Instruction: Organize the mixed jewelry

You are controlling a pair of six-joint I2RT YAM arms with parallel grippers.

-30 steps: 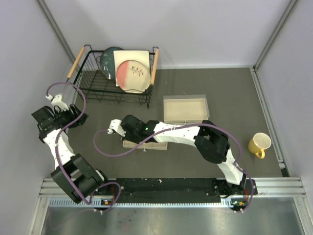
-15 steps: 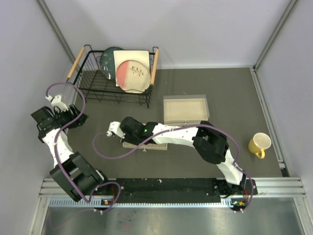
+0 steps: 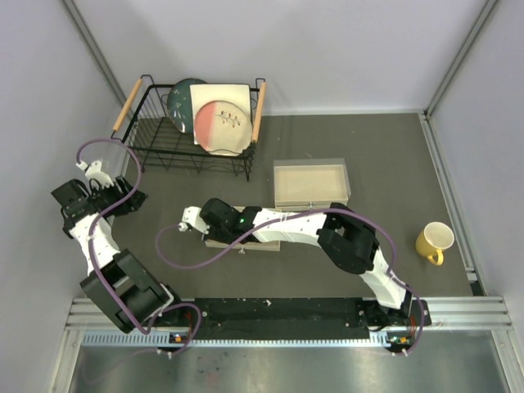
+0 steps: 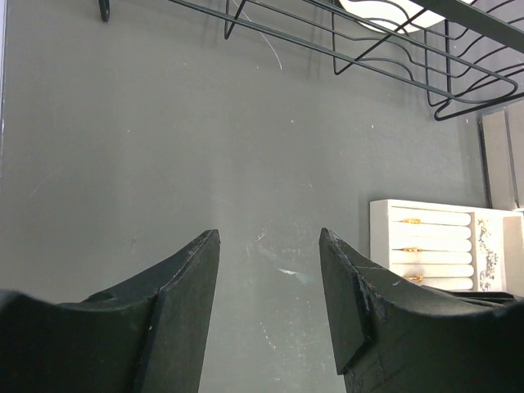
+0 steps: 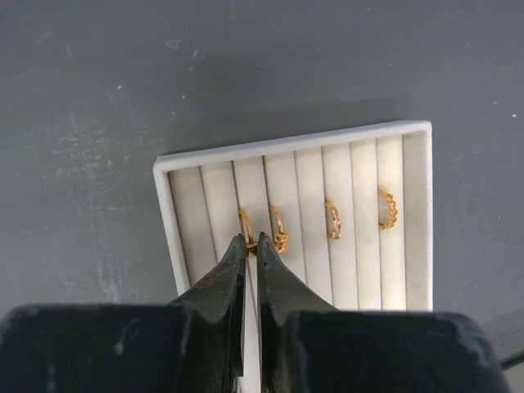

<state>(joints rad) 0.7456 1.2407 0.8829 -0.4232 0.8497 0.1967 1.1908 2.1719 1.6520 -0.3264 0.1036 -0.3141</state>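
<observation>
Gold rings (image 5: 332,219) sit four in a row in the slots of the beige box (image 5: 286,146). The right gripper (image 5: 252,240) has its jaws pressed together, tips against the leftmost ring (image 5: 245,219). The left gripper (image 4: 268,237) hangs spread above the table (image 4: 123,164), well apart.

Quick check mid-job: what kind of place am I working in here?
Probably a staged robot test cell, not a home: bare grey walls box in the table, with props like a dish rack and yellow mug.
</observation>
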